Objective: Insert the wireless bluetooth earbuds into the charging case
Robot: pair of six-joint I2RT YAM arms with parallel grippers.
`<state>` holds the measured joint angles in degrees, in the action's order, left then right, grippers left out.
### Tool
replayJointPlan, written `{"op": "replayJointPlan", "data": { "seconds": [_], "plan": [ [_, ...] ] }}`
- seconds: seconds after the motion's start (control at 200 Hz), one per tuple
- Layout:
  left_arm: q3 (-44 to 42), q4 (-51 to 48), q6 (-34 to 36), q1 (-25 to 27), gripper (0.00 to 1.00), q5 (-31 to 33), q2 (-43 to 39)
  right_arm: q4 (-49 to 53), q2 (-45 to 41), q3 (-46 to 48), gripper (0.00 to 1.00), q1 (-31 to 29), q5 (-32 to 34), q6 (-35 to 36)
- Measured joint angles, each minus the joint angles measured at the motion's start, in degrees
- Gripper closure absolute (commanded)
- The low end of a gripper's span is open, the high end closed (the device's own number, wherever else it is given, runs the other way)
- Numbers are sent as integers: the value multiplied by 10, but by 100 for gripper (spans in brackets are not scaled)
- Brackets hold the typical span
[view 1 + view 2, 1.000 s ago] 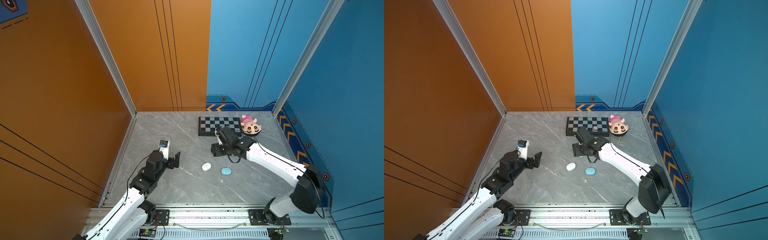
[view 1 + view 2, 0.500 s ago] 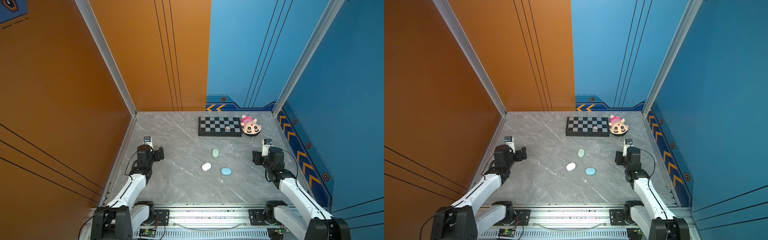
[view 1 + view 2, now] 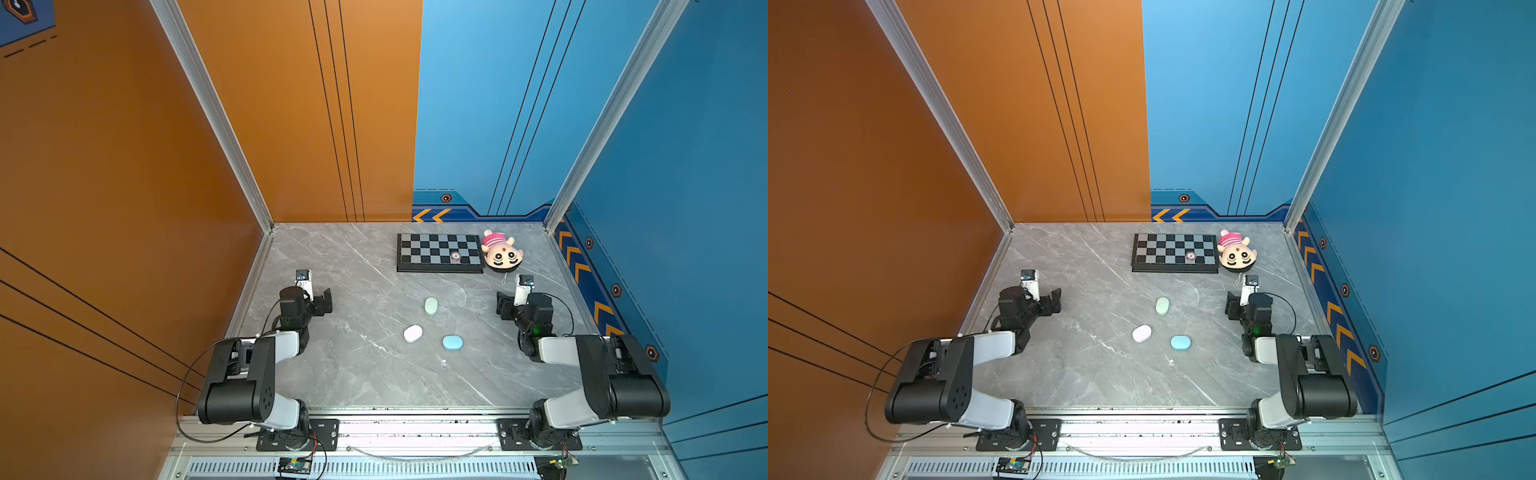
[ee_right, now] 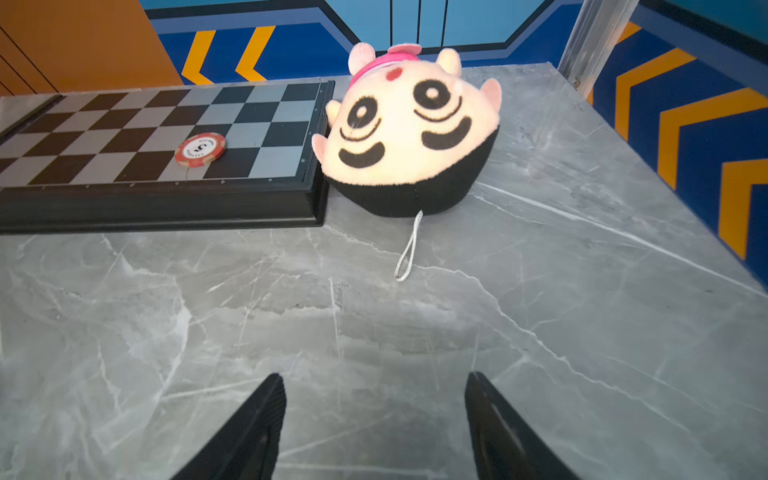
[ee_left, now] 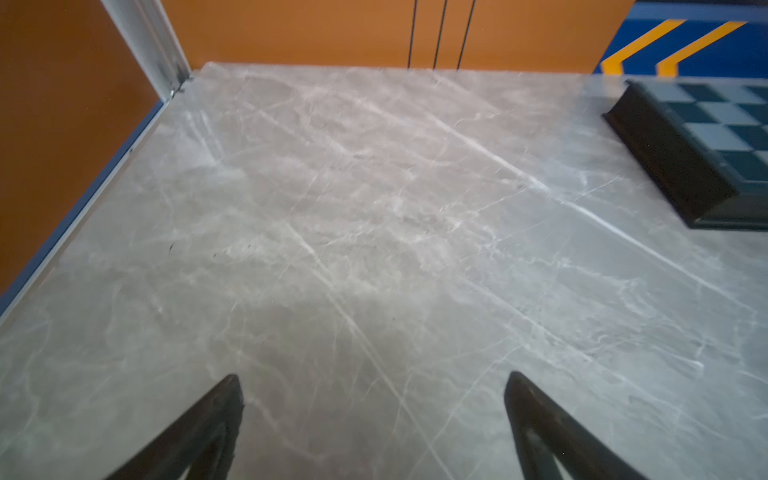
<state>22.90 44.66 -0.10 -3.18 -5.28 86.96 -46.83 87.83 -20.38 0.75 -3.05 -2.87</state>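
Note:
Three shut oval charging cases lie mid-table in both top views: a pale green one [image 3: 431,306] [image 3: 1162,306], a white one [image 3: 412,333] [image 3: 1141,333] and a blue one [image 3: 452,342] [image 3: 1180,342]. The earbuds are out of view; a tiny white speck [image 3: 444,362] in front of the blue case is too small to identify. My left gripper [image 3: 326,300] [image 5: 374,382] hangs open and empty over bare marble, far left of the cases. My right gripper [image 3: 502,305] [image 4: 374,380] is open and empty at the right, apart from the cases.
A black chessboard [image 3: 439,252] [image 4: 124,124] carrying a red poker chip [image 4: 200,149] lies at the back. Beside it rests a pink plush head [image 3: 501,252] [image 4: 411,133] with a cord loop. Orange and blue walls close in three sides.
Both arms have pulled back from the middle to their own sides and folded. The right gripper has left the spot where the green case now lies uncovered.

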Motion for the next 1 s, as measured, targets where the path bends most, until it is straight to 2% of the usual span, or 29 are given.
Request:
{"op": "replayJointPlan", "data": {
  "seconds": [0.07, 0.42, 1.001],
  "plan": [
    [-5, 18, 1, 11, 2, 10, 25, -13, 6, 0, 0, 0, 2, 0],
    [-6, 61, 1, 37, 2, 83, 32, -30, 7, -7, 0, -7, 41, -3],
    [-6, 70, 1, 40, 2, 100, 32, -33, 7, -7, 0, -12, 55, -3]
  ]
}}
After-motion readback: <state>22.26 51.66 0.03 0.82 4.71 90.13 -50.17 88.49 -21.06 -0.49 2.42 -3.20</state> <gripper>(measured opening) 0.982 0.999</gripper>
